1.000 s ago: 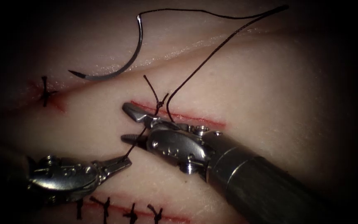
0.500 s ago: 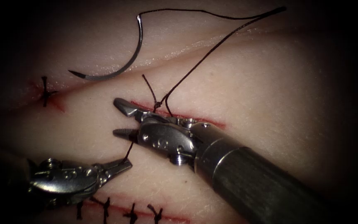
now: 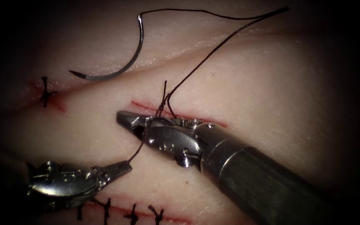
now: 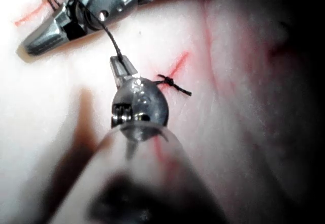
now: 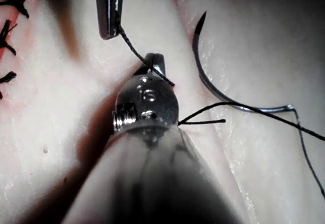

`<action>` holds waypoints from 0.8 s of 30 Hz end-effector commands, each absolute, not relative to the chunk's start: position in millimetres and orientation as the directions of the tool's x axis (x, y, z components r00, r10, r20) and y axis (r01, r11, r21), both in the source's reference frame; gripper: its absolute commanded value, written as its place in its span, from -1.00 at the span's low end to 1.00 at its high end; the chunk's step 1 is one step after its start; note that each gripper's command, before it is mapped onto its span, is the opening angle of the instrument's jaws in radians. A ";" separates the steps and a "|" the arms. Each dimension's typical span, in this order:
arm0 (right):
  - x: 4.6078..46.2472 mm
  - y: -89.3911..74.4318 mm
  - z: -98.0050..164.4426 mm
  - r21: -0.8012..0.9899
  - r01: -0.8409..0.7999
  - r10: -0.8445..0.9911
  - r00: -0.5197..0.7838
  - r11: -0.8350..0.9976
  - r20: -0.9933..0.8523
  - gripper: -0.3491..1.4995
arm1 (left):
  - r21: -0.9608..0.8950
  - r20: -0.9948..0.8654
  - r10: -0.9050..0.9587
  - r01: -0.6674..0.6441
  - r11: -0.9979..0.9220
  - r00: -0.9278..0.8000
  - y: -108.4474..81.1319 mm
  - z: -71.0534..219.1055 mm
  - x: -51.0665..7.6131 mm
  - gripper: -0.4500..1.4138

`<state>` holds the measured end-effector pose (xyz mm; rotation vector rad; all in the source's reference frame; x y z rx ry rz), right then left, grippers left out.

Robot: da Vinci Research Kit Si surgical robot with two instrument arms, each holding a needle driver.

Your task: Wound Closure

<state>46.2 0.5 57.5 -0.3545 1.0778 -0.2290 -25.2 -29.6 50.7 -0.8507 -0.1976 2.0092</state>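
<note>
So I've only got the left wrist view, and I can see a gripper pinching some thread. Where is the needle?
Observer: The needle lies loose on the tissue, up and left of the cut. The left gripper and the right gripper are both shut on thread, not on the needle.
Operator: Is the needle attached to anything?
Observer: Its thread loops from its blunt end round to the right, then back down to the cut.
Operator: Any other stitches?
Observer: A row of knotted stitches runs beside the left gripper.
</note>
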 end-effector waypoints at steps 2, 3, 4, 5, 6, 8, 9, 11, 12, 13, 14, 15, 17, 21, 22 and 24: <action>47.2 0.4 57.1 -0.384 0.011 -0.348 0.450 0.923 -0.822 -0.75 | -0.448 -0.500 0.799 -0.689 -0.569 -0.335 -30.5 51.2 -24.5 -1.00; 47.1 0.6 56.8 -0.388 0.008 -0.350 0.448 0.922 -0.822 -0.04 | -0.449 -0.506 0.797 -0.688 -0.570 -0.330 -30.5 51.1 -24.2 -1.00; 47.0 0.6 56.5 -0.382 -0.009 -0.339 0.443 0.924 -0.830 0.44 | -0.451 -0.514 0.795 -0.686 -0.571 -0.323 -30.5 51.0 -23.8 -1.00; 46.9 0.6 56.2 -0.376 -0.025 -0.328 0.437 0.926 -0.837 0.64 | -0.456 -0.525 0.791 -0.680 -0.573 -0.315 -30.6 50.9 -23.2 -1.00; 46.7 0.4 55.9 -0.376 -0.041 -0.324 0.429 0.926 -0.843 0.74 | -0.457 -0.533 0.788 -0.679 -0.575 -0.309 -30.8 50.7 -22.6 -1.00; 46.1 -0.2 55.0 -0.366 -0.071 -0.308 0.407 0.928 -0.860 0.84 | -0.450 -0.546 0.781 -0.680 -0.578 -0.303 -31.1 50.3 -20.7 -1.00; 45.8 -0.5 54.6 -0.364 -0.078 -0.305 0.401 0.928 -0.864 0.84 | -0.442 -0.548 0.779 -0.685 -0.579 -0.304 -31.3 50.2 -19.7 -1.00; 44.6 -2.1 53.1 -0.358 -0.077 -0.303 0.390 0.930 -0.870 0.84 | -0.420 -0.556 0.773 -0.699 -0.579 -0.306 -31.7 49.9 -15.9 -1.00; 44.0 -2.7 52.5 -0.355 -0.075 -0.300 0.388 0.932 -0.872 0.84 | -0.412 -0.559 0.771 -0.705 -0.577 -0.305 -31.8 49.9 -14.6 -1.00; 43.6 -3.1 52.0 -0.350 -0.074 -0.297 0.387 0.934 -0.873 0.82 | -0.407 -0.562 0.769 -0.708 -0.577 -0.303 -31.9 50.0 -13.4 -1.00; 43.2 -3.5 51.7 -0.345 -0.073 -0.293 0.384 0.936 -0.876 0.82 | -0.403 -0.570 0.766 -0.711 -0.576 -0.298 -31.9 50.1 -11.9 -1.00; 42.6 -3.8 51.2 -0.345 -0.070 -0.294 0.382 0.936 -0.876 0.78 | -0.401 -0.574 0.763 -0.711 -0.577 -0.296 -32.0 50.2 -10.7 -1.00; 41.8 -4.3 50.6 -0.347 -0.072 -0.294 0.389 0.935 -0.873 0.78 | -0.384 -0.580 0.758 -0.721 -0.577 -0.297 -32.1 50.9 -8.1 -1.00; 40.5 -4.8 50.2 -0.341 -0.081 -0.283 0.394 0.937 -0.874 0.74 | -0.360 -0.556 0.757 -0.721 -0.592 -0.345 -31.9 52.9 -4.6 -1.00; 40.3 -4.8 50.2 -0.341 -0.081 -0.284 0.396 0.936 -0.873 0.74 | -0.352 -0.535 0.760 -0.721 -0.597 -0.369 -31.8 53.4 -4.0 -1.00; 40.1 -4.9 50.4 -0.338 -0.084 -0.279 0.400 0.937 -0.873 0.74 | -0.336 -0.469 0.771 -0.720 -0.607 -0.431 -31.5 54.8 -3.0 -0.91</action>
